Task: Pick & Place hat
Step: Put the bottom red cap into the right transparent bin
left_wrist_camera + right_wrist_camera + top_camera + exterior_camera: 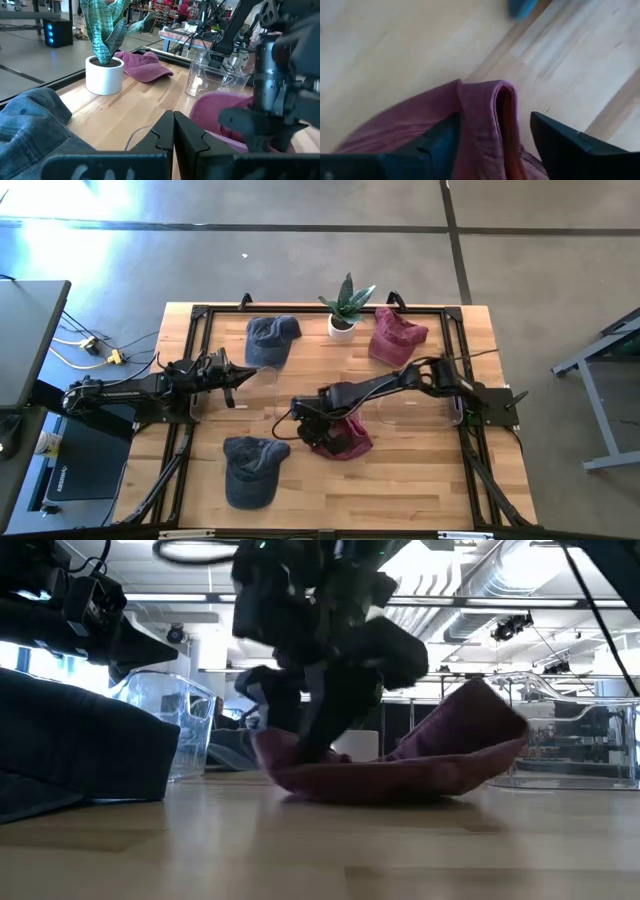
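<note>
Lying near the middle of the desk, toward its front edge, the maroon hat (345,440) has a raised fold between the spread fingers of the right gripper (312,430). Left gripper (232,376), fingers together, waits near the left edge.

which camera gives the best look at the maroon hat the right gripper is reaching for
The right wrist view: the maroon hat has a raised fold between the right gripper's open fingers. The high view places it mid-table, partly under the arm. The low view shows its side; the left wrist view shows only part of it.
</note>
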